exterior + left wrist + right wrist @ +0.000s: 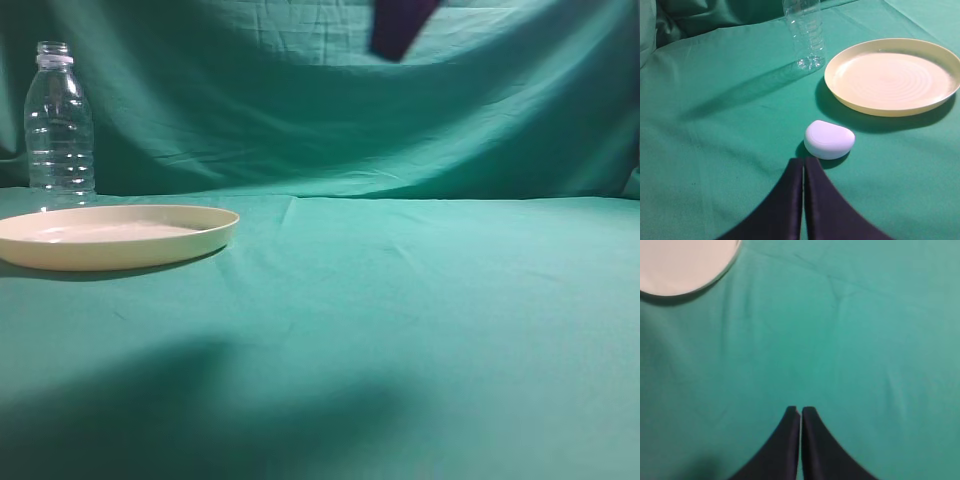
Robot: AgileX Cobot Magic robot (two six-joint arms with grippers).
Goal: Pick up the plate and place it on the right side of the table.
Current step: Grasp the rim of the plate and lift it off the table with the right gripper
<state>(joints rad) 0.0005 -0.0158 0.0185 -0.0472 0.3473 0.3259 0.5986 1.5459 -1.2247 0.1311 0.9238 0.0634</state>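
The cream-yellow plate lies flat on the teal table at the left. It also shows in the left wrist view at the upper right, and part of its rim shows in the right wrist view at the top left. My left gripper is shut and empty, above the cloth, well short of the plate. My right gripper is shut and empty above bare cloth to the right of the plate. A dark piece of an arm shows at the top of the exterior view.
A clear plastic bottle stands upright behind the plate, also in the left wrist view. A small white rounded object lies on the cloth just past my left fingertips. The green backdrop cloth hangs behind the table.
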